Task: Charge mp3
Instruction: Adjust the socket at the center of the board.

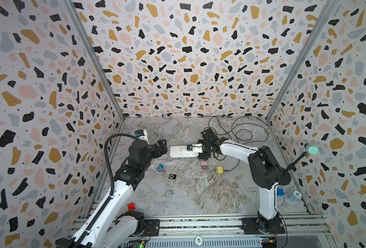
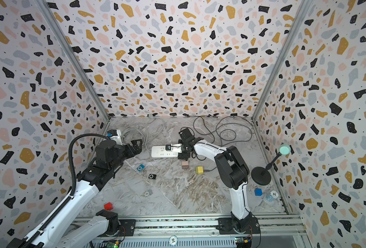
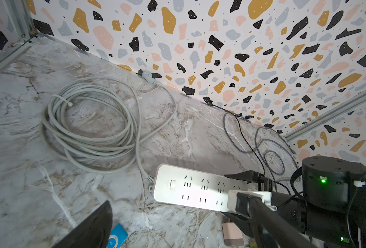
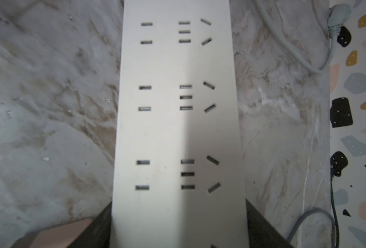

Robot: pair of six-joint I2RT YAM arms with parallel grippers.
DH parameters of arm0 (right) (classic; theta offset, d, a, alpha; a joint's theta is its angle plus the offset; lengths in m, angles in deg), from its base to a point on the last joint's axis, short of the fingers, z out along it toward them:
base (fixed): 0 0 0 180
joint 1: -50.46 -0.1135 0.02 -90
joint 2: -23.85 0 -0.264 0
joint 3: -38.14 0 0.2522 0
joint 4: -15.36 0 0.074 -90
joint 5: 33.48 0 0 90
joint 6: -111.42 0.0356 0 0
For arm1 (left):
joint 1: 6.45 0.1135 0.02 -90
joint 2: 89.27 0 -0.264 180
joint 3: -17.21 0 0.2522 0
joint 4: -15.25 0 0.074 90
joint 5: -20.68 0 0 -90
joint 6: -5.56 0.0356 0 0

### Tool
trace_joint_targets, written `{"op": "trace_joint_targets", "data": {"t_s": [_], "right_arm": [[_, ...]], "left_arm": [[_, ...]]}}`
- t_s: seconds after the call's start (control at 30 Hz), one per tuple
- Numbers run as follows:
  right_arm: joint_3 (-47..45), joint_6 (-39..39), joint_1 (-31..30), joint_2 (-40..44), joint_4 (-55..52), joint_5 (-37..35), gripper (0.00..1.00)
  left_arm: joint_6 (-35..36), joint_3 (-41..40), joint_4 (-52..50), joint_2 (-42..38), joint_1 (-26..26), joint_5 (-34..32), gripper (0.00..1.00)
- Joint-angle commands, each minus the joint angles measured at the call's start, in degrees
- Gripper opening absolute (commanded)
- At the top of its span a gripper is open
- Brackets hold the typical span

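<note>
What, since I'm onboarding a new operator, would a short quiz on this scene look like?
1. True or false: the left end effector is open and holds nothing.
2. Which item does the right end effector hold? A. white power strip B. yellow charger C. pink charger
3. How many mp3 players lie on the table?
Key: 1 true; 2 A; 3 three: blue player, black player, silver player.

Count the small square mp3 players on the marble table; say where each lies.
3: blue mp3 player beside the left arm; black mp3 player next to it; silver mp3 player nearer the front rail. Others may be hidden.
</note>
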Motion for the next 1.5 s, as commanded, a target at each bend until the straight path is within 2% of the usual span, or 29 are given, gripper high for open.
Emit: {"op": "trace_joint_targets", "data": {"t_s": [0.0,0.3,0.47,0.53,0.6,0.67,0.73,0.83,0.93,1.03,1.07,1.1,1.17,1.2,1.27,1.33,1.47], "right_arm": [[4.2,-0.2,-1.3,-0.4,-1.4,3.7,0.24],[8.9,-0.4,0.6,-6.8,-3.6,4.8,0.24],[8.6,-1.7,3.0,-7.7,-5.8,1.8,0.25],[7.5,-1.5,3.9,-6.6,-4.7,1.4,0.35],[5.8,-0.6,4.1,-4.9,-2.4,0.2,0.56],[5.4,2.9,3.9,-3.1,0.1,1.2,0.69],[5.0,9.3,3.7,-0.6,3.6,3.4,0.99],[2.6,21.9,3.5,5.4,8.0,5.9,0.99],[-1.9,35.2,2.9,13.8,9.9,5.3,0.99],[-2.4,62.3,2.9,20.8,4.8,-0.8,1.0],[-1.0,73.6,3.8,21.4,-0.8,-0.1,0.97],[-0.2,83.3,4.6,21.2,-6.5,2.7,0.9],[-2.9,96.0,4.1,21.1,-11.6,8.2,0.81],[-6.0,100.3,2.7,21.6,-10.8,8.9,0.81],[-10.8,105.1,0.1,22.0,-7.7,7.3,0.81],[-11.9,107.1,-0.8,19.8,-10.2,5.4,0.81],[-11.9,106.1,-2.1,16.6,-10.5,2.7,0.79]], "left_arm": [[0.0,-1.0,-0.3,-0.2,-0.2,-0.5,1.0],[0.9,-0.9,-0.9,0.1,-0.3,-0.3,1.0],[0.7,-1.5,-0.6,-0.1,-0.3,0.3,1.0],[0.6,-2.0,-0.2,-0.3,-0.3,0.5,1.0],[0.4,-2.6,0.2,-0.3,-0.3,0.8,1.0],[0.4,-3.1,0.9,-0.2,-0.3,1.1,1.0],[0.4,-3.4,1.6,-0.1,-0.4,1.1,1.0],[0.3,-2.8,2.4,0.7,-0.3,1.4,1.0],[0.4,-1.7,3.4,1.6,-0.4,1.3,1.0],[0.4,-1.0,6.0,2.8,-0.3,0.6,1.0],[0.3,-0.8,6.8,3.5,-0.3,0.2,1.0],[0.4,-0.4,7.6,4.5,-0.3,0.0,1.0],[0.5,1.1,8.6,7.1,-0.3,0.5,1.0],[0.5,2.2,9.0,8.5,-0.3,1.0,1.0],[0.7,4.0,9.9,10.9,-0.3,2.5,1.0],[1.1,5.6,10.0,12.7,-0.3,4.0,1.0],[2.0,6.6,9.7,13.5,-0.3,5.2,1.0]]}}
